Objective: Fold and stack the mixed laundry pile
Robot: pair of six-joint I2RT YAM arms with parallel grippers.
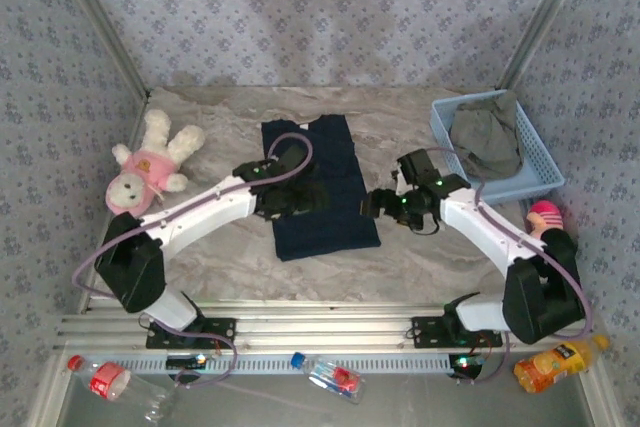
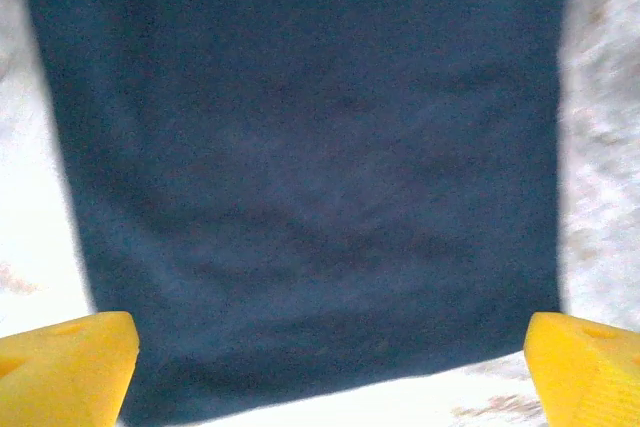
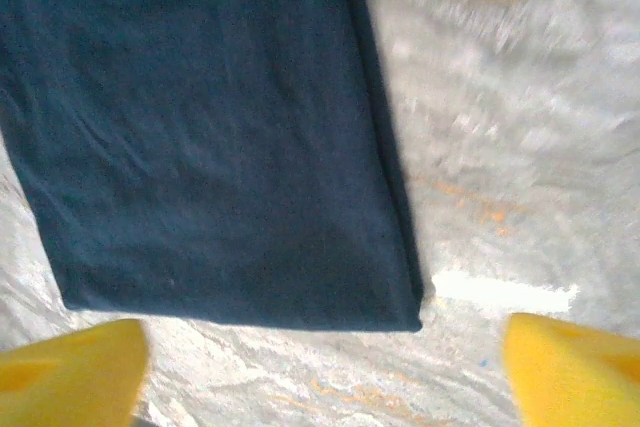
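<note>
The dark navy garment [image 1: 318, 187] lies folded flat as a long rectangle in the middle of the table. My left gripper [image 1: 296, 198] hovers over its middle, open; in the left wrist view the navy garment [image 2: 310, 167] spreads under the gap between the yellow fingertips [image 2: 70, 362]. My right gripper [image 1: 376, 205] sits just off the cloth's right edge, open and empty. The right wrist view has the navy garment's [image 3: 200, 117] near corner ahead of its yellow fingertips [image 3: 575, 367], with bare table between them. The olive-grey garment [image 1: 487, 135] lies crumpled in the basket.
A light blue mesh basket [image 1: 547, 169] stands at the back right. A pink-and-cream plush toy [image 1: 150, 162] lies at the left. Bottles [image 1: 330, 377] and an orange juice bottle [image 1: 556, 362] lie on the near rail. A pink object [image 1: 545, 214] sits by the right arm.
</note>
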